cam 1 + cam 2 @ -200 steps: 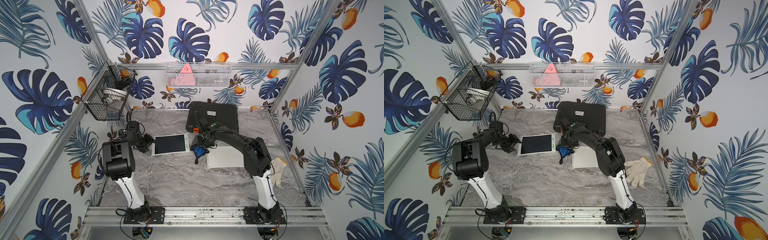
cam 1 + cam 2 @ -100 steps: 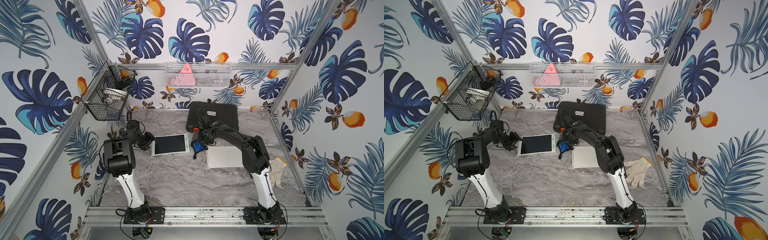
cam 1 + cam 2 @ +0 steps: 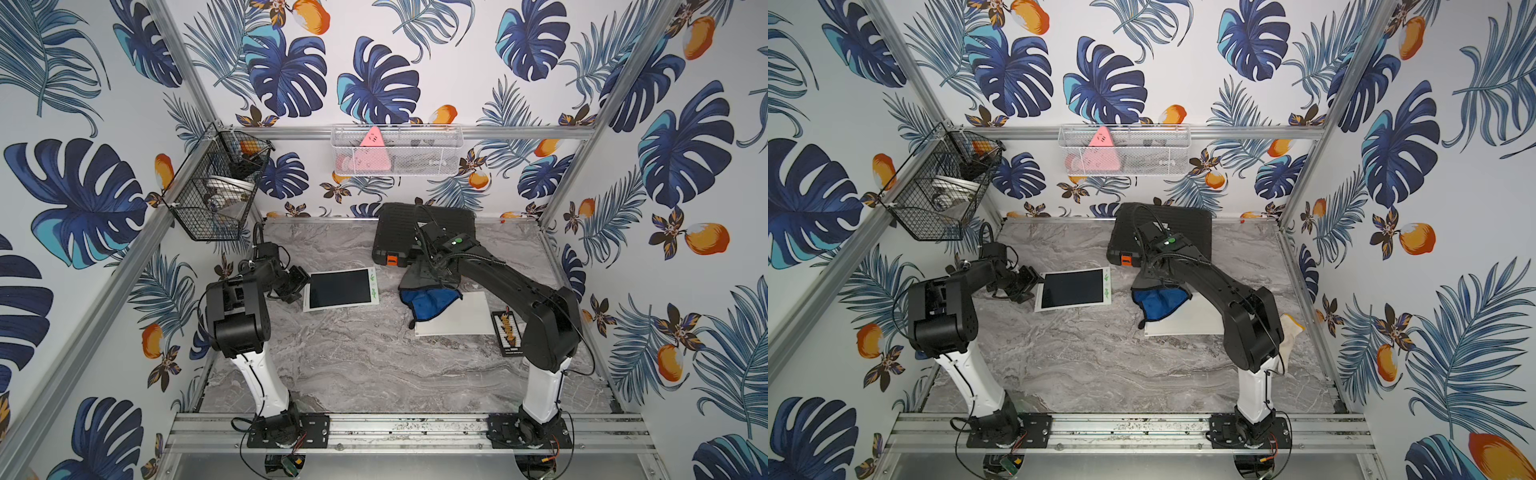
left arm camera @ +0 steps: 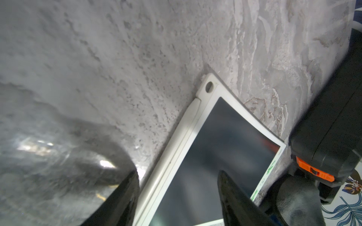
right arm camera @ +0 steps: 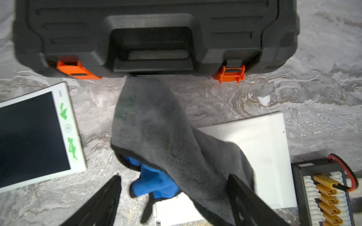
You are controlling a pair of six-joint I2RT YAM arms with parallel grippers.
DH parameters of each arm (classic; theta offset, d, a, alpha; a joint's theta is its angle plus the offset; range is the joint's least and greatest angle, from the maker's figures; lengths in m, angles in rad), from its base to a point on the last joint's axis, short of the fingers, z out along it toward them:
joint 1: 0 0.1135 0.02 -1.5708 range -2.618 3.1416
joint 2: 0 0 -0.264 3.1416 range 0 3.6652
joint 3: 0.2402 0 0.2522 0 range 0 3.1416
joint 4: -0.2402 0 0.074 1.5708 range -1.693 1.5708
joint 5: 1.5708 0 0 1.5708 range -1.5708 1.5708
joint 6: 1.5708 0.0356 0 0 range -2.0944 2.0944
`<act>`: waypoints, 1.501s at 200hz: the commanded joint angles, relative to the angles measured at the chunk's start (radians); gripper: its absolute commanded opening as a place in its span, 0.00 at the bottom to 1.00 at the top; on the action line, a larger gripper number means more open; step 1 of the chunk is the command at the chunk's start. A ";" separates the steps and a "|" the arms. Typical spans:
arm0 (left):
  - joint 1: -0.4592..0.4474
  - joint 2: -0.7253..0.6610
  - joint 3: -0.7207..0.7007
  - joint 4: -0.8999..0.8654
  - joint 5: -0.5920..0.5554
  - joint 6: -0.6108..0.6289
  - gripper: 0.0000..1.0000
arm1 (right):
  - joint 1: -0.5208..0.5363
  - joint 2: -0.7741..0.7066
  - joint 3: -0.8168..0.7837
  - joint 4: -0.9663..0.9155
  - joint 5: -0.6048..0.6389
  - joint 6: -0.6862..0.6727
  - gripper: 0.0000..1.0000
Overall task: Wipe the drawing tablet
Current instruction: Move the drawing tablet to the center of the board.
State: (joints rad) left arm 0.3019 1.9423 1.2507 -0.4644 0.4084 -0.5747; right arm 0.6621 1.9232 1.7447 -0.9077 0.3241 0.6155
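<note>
A black wire basket (image 3: 195, 208) on the left wall holds white, dish-like things. A white mesh basket (image 3: 415, 160) on the back wall holds a pink triangle (image 3: 371, 151). Its other contents are too dim to name. A black case (image 3: 395, 232) with orange latches sits shut at the back of the grey desk (image 3: 353, 361).

The tablet (image 3: 340, 289) lies flat on the desk between the arms, with a dark screen and green scribbles on its white border. The left gripper (image 4: 178, 173) has its jaws spread across the tablet's short edge, one finger over the desk and one over the screen, pinching nothing.

The right gripper (image 5: 174, 177) hovers with its jaws wide apart above a grey-and-blue cloth (image 5: 156, 121). The cloth lies loose just beside the tablet, partly on a white board (image 5: 264, 146).
</note>
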 commanded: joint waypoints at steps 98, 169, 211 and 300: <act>-0.013 0.079 0.049 -0.068 0.017 0.029 0.69 | 0.044 0.561 0.489 0.104 -0.414 -0.012 0.79; -0.027 0.087 0.014 -0.049 0.015 0.029 0.69 | 0.045 0.646 0.485 0.178 -0.486 0.050 0.78; -0.045 0.067 -0.027 -0.039 0.035 0.011 0.69 | 0.050 0.633 0.415 0.230 -0.572 0.063 0.77; -0.109 -0.163 -0.267 -0.101 -0.065 -0.080 0.69 | 0.098 0.386 0.029 0.307 -0.688 -0.004 0.74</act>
State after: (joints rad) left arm 0.2157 1.8229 1.0534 -0.3210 0.3847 -0.5903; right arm 0.7422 2.3508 1.8759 -0.5098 -0.2287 0.6125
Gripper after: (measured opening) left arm 0.685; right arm 0.745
